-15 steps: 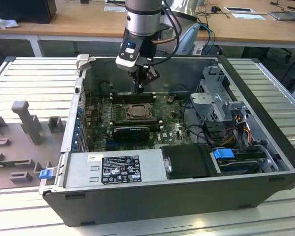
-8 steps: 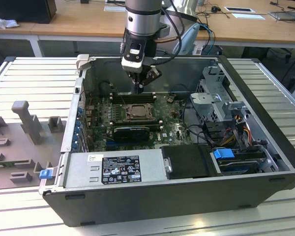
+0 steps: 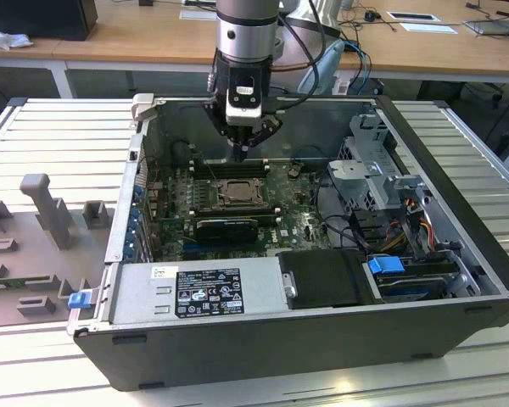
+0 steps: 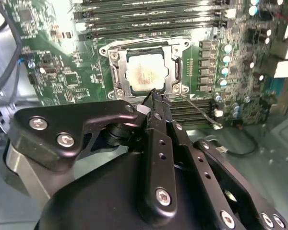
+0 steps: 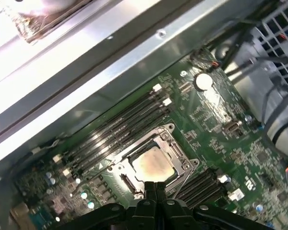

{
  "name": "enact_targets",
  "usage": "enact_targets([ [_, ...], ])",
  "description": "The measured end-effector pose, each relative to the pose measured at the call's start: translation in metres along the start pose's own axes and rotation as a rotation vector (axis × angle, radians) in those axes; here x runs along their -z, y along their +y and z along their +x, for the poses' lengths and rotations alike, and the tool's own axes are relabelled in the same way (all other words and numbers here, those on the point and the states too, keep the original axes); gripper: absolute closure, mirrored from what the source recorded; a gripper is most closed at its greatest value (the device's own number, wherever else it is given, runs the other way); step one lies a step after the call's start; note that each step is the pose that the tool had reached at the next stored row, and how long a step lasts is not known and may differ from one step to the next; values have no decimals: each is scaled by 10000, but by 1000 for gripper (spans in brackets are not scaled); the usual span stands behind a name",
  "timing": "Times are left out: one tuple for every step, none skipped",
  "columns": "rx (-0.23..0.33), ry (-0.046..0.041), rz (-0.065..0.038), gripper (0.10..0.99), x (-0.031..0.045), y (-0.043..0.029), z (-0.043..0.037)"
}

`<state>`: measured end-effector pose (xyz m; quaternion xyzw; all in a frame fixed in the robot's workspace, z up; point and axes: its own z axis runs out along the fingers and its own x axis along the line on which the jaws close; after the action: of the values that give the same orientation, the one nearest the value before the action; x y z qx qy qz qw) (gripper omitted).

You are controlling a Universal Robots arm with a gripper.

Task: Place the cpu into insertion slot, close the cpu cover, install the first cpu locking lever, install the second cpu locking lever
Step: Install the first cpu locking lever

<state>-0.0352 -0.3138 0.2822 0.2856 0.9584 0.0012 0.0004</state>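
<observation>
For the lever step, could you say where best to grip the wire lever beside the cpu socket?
Probably the bent free end of the locking lever, from above, pinching across it: the thin rod juts out past the cpu cover.

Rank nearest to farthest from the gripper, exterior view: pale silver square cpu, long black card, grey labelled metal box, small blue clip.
1. Pale silver square cpu, just under the gripper.
2. Long black card, just in front of the cpu, toward the camera.
3. Grey labelled metal box, closer to the camera again.
4. Small blue clip, far out at the exterior view's left.
</observation>
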Motion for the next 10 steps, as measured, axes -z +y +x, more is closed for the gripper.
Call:
enact_targets([
  [176,0,-1,980,0,0,0],
  [461,1,-1,980,-1,0,0],
  [642,2,0,980,0,0,0],
  [852,2,-1,980,-1,0,0],
  [1127,3,-1,980,-1,0,0],
  [1306,3,0,980,-1,0,0],
  [1582,4,0,980,-1,0,0],
  [1971,5,-1,980,-1,0,0],
  [2340,6,-1,980,-1,0,0],
  [2741,7,-1,980,-2,0,0],
])
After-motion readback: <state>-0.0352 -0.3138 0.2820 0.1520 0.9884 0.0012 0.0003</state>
